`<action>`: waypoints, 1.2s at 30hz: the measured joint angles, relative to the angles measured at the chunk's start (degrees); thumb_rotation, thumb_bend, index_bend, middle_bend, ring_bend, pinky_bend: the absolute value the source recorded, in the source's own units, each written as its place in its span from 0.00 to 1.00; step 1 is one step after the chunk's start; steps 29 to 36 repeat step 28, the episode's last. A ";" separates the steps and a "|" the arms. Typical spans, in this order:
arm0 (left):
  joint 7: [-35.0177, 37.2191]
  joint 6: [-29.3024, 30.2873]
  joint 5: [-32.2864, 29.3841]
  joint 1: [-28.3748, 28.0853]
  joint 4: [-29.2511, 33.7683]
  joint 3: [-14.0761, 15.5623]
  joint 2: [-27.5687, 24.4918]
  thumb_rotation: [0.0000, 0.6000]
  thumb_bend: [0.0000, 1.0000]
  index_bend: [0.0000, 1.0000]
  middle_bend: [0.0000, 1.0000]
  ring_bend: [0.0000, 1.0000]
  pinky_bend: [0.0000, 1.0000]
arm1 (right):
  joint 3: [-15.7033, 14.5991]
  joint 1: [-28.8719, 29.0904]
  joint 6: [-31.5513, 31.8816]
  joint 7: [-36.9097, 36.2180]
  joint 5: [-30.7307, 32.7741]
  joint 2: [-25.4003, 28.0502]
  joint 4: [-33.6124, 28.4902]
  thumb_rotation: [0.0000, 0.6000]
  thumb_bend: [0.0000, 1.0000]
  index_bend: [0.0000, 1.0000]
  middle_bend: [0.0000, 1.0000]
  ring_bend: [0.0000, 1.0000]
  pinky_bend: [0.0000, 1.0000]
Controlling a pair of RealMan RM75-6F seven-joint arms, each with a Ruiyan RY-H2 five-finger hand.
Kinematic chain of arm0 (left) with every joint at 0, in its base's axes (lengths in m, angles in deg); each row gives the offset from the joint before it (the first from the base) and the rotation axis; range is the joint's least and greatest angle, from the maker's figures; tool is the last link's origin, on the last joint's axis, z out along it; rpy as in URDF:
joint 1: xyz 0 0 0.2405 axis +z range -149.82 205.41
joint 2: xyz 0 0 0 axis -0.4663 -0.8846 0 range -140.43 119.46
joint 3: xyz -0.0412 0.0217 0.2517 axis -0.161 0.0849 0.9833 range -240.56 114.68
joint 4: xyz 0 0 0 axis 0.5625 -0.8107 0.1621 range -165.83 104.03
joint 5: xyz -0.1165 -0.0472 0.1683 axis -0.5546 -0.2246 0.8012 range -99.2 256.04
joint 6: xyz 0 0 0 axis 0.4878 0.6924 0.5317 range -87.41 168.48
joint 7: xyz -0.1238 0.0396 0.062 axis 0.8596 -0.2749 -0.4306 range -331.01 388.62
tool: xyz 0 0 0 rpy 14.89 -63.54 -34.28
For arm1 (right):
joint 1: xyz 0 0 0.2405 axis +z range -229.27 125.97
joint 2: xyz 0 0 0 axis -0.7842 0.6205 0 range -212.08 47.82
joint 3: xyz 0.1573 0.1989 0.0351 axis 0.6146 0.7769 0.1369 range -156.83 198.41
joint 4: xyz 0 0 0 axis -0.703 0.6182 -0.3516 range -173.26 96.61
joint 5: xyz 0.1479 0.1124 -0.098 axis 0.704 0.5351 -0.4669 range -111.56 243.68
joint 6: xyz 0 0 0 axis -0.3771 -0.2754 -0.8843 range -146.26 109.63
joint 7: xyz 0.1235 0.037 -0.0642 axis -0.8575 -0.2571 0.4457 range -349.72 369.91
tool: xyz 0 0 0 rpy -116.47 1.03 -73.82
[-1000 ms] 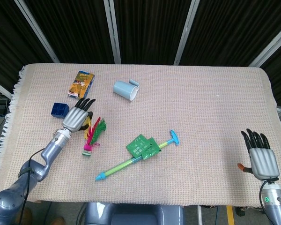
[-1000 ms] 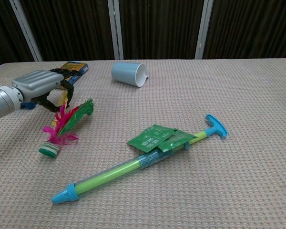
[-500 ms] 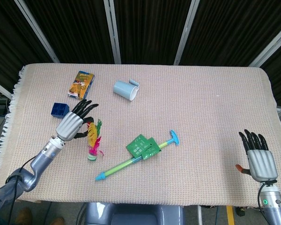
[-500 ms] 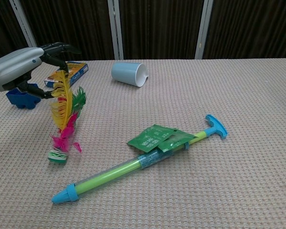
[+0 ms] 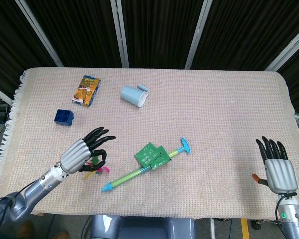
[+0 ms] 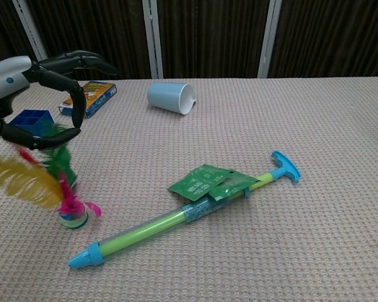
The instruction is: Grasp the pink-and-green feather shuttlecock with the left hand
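Where dark curtains hang, beige woven tablecloth (image 5: 214,114)

Left hand (image 6: 34,94) over feathers of the upright shuttlecock (image 6: 53,185).

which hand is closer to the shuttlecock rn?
Left. The left hand is right over the shuttlecock, its fingers curled but empty. The right hand hovers at the opposite, right edge of the table, open, far from it.
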 measured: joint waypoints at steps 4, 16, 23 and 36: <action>0.05 2.76 1.90 1.36 3.99 1.17 -3.19 1.00 0.53 0.66 0.09 0.00 0.00 | -0.01 -0.17 0.54 0.04 -0.20 -0.18 0.20 1.00 0.02 0.00 0.00 0.00 0.00; -3.11 10.28 -0.66 8.30 11.56 1.25 -12.64 1.00 0.33 0.05 0.00 0.00 0.00 | -0.54 -0.09 0.28 0.73 -1.06 -0.41 -0.25 1.00 0.02 0.00 0.00 0.00 0.00; -21.49 8.49 -10.95 16.22 19.55 2.14 -17.64 1.00 0.31 0.01 0.00 0.00 0.00 | -0.86 -0.05 -0.64 0.43 -0.90 0.14 -0.92 1.00 0.02 0.00 0.00 0.00 0.00; -34.45 8.00 -20.50 23.64 23.58 1.89 -17.42 1.00 0.31 0.02 0.00 0.00 0.00 | -0.94 0.28 -1.36 0.00 -0.87 0.42 -1.06 1.00 0.02 0.00 0.00 0.00 0.00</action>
